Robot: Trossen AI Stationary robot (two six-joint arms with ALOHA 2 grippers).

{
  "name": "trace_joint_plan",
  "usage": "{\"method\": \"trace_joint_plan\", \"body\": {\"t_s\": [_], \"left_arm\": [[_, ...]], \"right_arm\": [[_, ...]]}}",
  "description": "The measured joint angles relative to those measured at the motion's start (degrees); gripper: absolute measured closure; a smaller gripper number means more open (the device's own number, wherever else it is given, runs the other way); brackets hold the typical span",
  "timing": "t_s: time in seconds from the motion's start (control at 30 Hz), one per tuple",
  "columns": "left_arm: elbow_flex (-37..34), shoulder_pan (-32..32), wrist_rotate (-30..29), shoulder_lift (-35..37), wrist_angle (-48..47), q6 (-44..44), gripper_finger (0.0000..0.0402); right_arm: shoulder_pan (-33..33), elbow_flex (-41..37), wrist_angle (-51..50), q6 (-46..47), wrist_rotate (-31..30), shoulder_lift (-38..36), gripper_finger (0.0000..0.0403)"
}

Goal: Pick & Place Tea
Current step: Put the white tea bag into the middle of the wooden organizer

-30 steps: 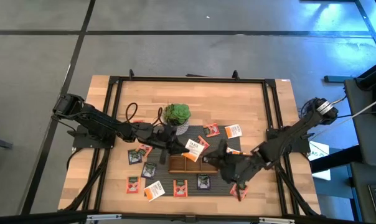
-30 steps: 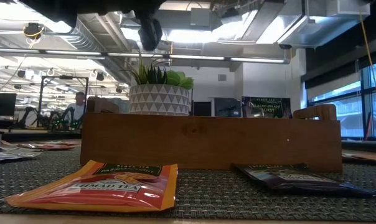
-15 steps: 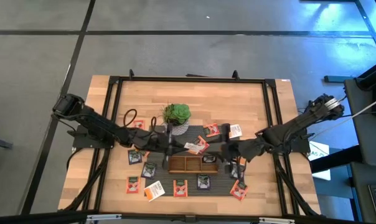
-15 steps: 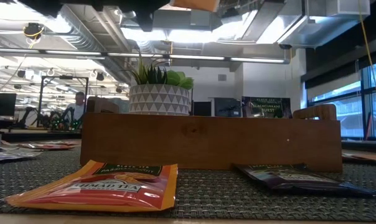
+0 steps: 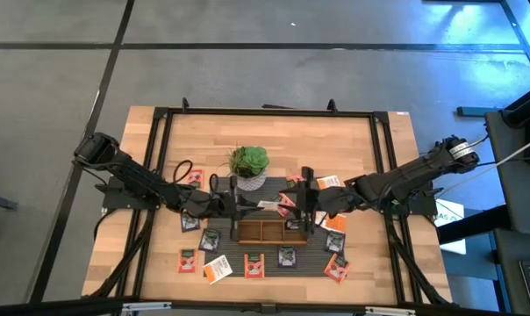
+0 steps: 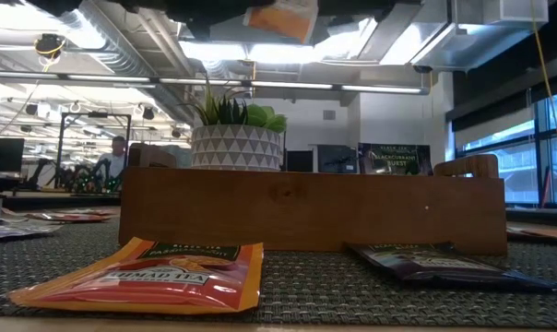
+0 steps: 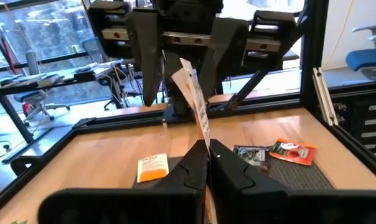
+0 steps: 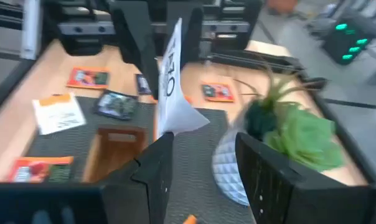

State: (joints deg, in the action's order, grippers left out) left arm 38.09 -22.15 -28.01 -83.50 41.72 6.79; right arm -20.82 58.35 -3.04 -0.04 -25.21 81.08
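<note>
Facing each other above the wooden tray (image 5: pixel 269 231): two end effectors. The left end effector (image 7: pixel 208 163), clenched, pinches one white-and-orange tea sachet (image 7: pixel 195 104) aloft; the right end effector (image 8: pixel 200 163) stands released beside that sachet. One potted plant (image 5: pixel 248 163) stands on the bench (image 5: pixel 274 140).

A robotics laboratory within an open-plan office or industrial space is indicated. A wooden table (image 5: pixel 335 140) enclosed by a black metal frame (image 5: pixel 265 112) is set on a grey concrete floor (image 5: pixel 247 53). Exposed ceiling ducts (image 6: pixel 122 46) and strip lighting (image 6: pixel 260 85) are seen overhead. Further workbenches (image 7: pixel 45 78), an office chair (image 7: pixel 368 59) and large windows (image 6: pixel 537 148) are visible beyond, and a person (image 6: pixel 118 148) is seated in the background
</note>
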Motion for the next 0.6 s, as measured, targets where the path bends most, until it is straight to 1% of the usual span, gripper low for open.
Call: {"method": "trace_joint_plan", "body": {"t_s": [0.07,0.1,0.17,0.23,0.37,0.47,0.6], "left_arm": [[0.0,0.0,0.5,0.0,0.0,0.0,0.0398],[0.0,0.0,0.8,0.0,0.0,0.0,0.0398],[0.0,0.0,2.2,0.0,-0.1,0.0,0.0397],[0.0,-0.1,3.7,0.0,-0.9,-0.2,0.0395],[0.0,-0.8,4.3,0.0,-3.0,-0.5,0.0397],[0.0,-1.2,2.0,0.0,-3.3,-0.5,0.0398],[0.0,-1.4,1.2,0.0,-3.3,-0.1,0.0395]], "right_arm": [[0.5,0.0,1.0,0.1,2.9,0.0,0.023],[0.7,0.0,1.4,0.3,3.3,0.0,0.023],[0.8,0.0,1.9,1.8,2.6,0.0,0.0233],[0.9,0.0,1.4,1.1,1.0,-0.2,0.0237],[0.9,0.0,1.3,-0.1,0.5,-0.2,0.0244],[0.9,0.0,1.3,0.8,3.3,-0.2,0.0244],[0.8,0.0,0.8,3.9,8.1,-0.2,0.0243]]}}
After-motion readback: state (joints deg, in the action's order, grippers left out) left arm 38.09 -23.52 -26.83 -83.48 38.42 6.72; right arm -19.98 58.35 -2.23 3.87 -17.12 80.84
